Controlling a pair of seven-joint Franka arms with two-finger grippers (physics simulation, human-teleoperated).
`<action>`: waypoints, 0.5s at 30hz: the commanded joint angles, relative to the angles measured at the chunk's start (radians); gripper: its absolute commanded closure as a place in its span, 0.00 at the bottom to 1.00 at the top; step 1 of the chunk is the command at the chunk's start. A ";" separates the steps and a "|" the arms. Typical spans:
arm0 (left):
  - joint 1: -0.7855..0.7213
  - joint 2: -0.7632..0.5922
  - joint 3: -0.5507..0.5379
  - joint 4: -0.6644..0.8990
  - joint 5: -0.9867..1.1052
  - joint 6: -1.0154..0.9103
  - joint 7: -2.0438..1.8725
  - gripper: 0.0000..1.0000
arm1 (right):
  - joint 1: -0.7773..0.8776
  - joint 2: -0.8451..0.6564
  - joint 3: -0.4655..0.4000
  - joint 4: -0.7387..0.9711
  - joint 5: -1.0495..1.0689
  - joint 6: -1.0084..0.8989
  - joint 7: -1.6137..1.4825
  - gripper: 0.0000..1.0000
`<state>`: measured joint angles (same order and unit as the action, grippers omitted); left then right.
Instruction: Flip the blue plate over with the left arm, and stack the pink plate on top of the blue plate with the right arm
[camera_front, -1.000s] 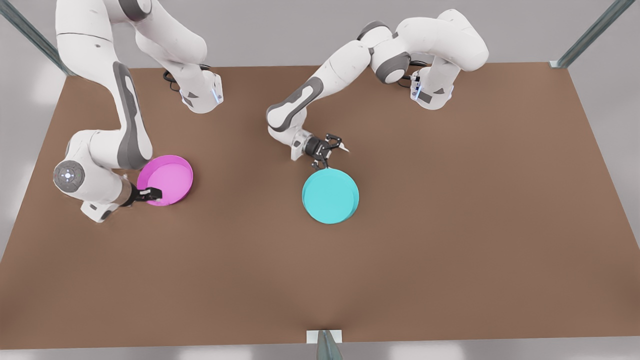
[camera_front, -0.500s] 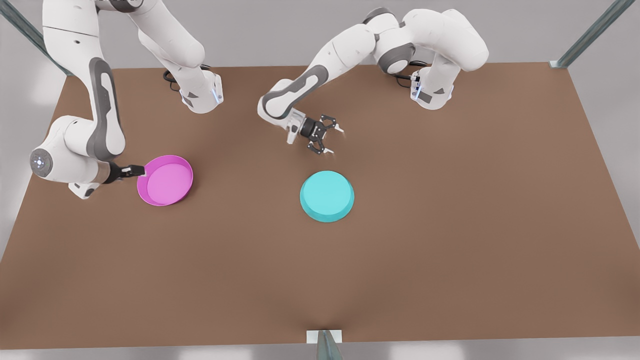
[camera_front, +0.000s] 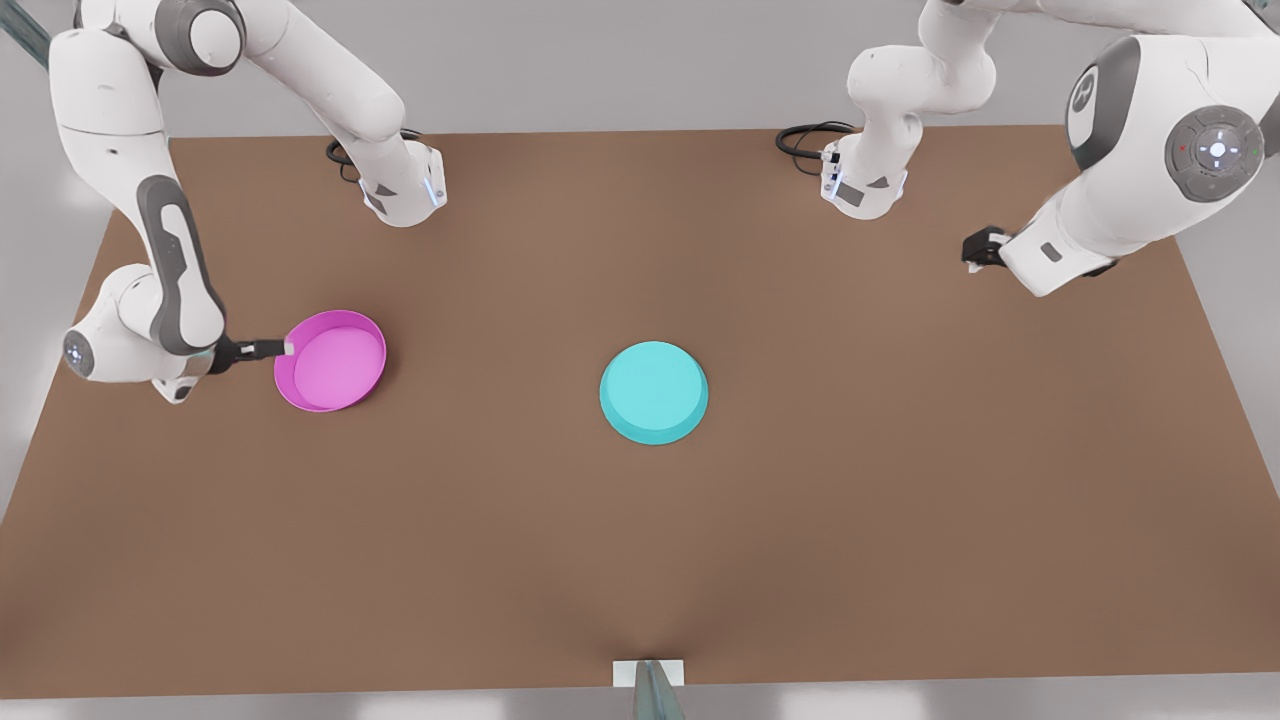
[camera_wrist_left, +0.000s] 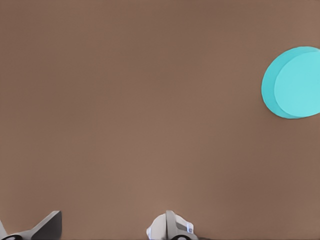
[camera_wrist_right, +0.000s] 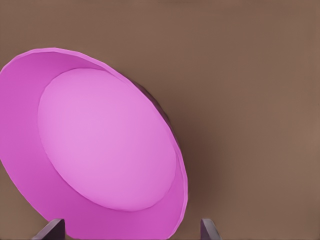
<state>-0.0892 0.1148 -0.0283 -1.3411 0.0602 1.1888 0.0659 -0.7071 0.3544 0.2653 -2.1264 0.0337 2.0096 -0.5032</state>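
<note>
The blue plate (camera_front: 654, 392) lies upside down, base up, in the middle of the table; it is also off to one side in the left wrist view (camera_wrist_left: 292, 82). My left gripper (camera_front: 972, 250) hangs open far from it, toward the front view's right, its fingertips (camera_wrist_left: 50, 226) spread wide. The pink plate (camera_front: 335, 360) sits right side up on the front view's left. My right gripper (camera_front: 284, 348) is at that plate's outer rim, open. In the right wrist view the pink plate (camera_wrist_right: 107, 140) lies between its spread fingertips (camera_wrist_right: 209, 229).
The two arm bases (camera_front: 405, 190) (camera_front: 865, 180) stand at the far edge of the brown table (camera_front: 900, 480). A cable (camera_front: 800, 140) loops beside the base on the front view's right. A metal post (camera_front: 650, 690) stands at the near edge.
My left gripper let go of the blue plate and swung away to the front view's right. The blue plate settled base up. My right gripper shifted from over the pink plate to its outer rim.
</note>
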 joint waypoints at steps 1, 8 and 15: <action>0.002 0.011 0.002 -0.003 -0.056 0.003 0.000 0.00 | 0.000 0.000 0.000 -0.009 0.000 0.029 0.000 0.00; 0.002 0.069 -0.002 -0.001 -0.049 0.009 0.002 0.00 | -0.012 0.003 0.000 -0.086 -0.002 0.124 -0.035 0.00; -0.006 0.069 -0.002 0.000 -0.049 0.006 -0.003 0.00 | -0.018 0.043 0.002 -0.153 0.000 0.264 -0.060 0.35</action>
<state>-0.0963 0.1842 -0.0307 -1.3413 0.0117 1.1950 0.0615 -0.7246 0.3964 0.2668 -2.2795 0.0337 2.2683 -0.5629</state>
